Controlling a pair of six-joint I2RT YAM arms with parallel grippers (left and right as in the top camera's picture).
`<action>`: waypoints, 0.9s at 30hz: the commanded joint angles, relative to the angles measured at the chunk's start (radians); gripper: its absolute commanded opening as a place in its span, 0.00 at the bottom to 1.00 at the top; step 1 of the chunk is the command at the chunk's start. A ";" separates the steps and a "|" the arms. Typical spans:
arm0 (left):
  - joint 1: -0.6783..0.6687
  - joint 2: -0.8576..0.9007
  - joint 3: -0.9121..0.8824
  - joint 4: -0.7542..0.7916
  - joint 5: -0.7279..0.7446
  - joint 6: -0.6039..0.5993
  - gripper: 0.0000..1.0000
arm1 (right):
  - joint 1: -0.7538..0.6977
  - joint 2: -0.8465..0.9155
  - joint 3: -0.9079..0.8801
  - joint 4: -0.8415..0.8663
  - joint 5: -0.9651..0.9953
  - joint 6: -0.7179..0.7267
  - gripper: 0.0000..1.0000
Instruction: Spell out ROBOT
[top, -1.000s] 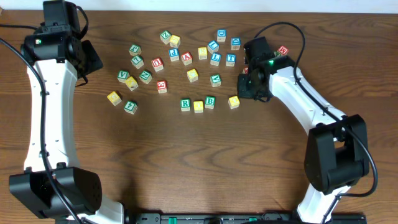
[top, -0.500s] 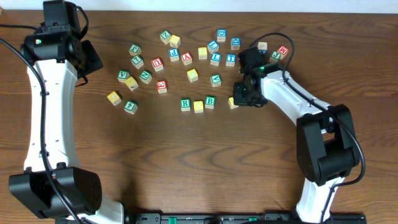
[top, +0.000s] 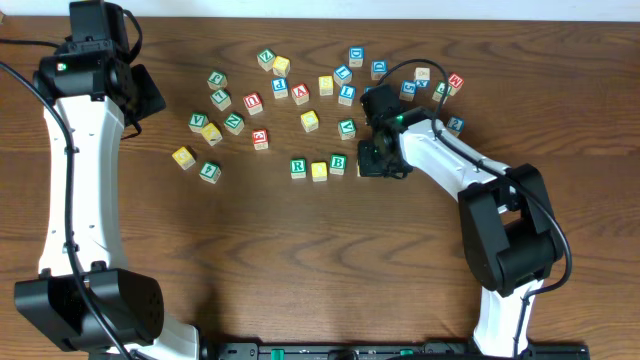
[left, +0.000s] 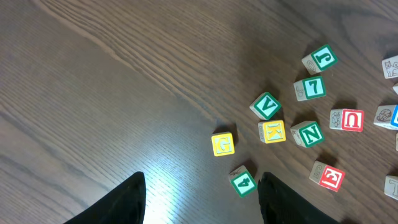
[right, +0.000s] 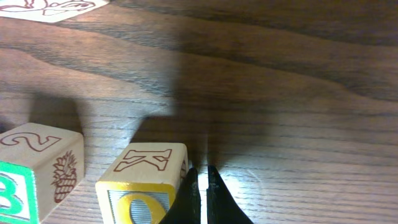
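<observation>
Overhead, right gripper: the right gripper sits low over the dark wooden table, at one end of a short row of small cubes. How its jaws stand cannot be told from above.
Overhead, row: nearest that gripper is the green-framed wooden B cube. Just beyond it is a yellow-faced wooden cube, and farthest is the green-framed wooden R cube. The three lie close together in one line.
Overhead, left gripper: the left gripper hangs well apart from the row, with a scatter of loose cubes between it and the right gripper.
Left wrist, tool state: the two dark fingers are spread wide, with nothing held between them.
Left wrist, cubes: in front of the gap between the fingers lie a yellow-faced G cube and a green-framed 4 cube. The 4 cube is nearer the tool and touches neither finger.
Right wrist, tool state: the slim dark fingers are pressed together with nothing pinched, tips down at the table.
Right wrist, task cube: the yellow-faced wooden O cube, with a K on a side face, stands just left of the closed fingers. Whether its edge touches the nearer finger cannot be told.
Right wrist, neighbour: the B cube stands further left of the fingers, with a strip of bare table between it and the O cube.
</observation>
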 joint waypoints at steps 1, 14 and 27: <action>0.002 0.013 0.003 -0.003 0.008 -0.002 0.57 | 0.024 0.005 -0.003 0.006 -0.013 0.065 0.01; 0.002 0.013 0.003 -0.003 0.009 -0.002 0.57 | 0.044 0.005 -0.003 0.050 -0.066 0.105 0.01; 0.002 0.013 0.003 -0.003 0.009 -0.002 0.57 | 0.015 -0.015 0.074 -0.003 -0.069 0.057 0.01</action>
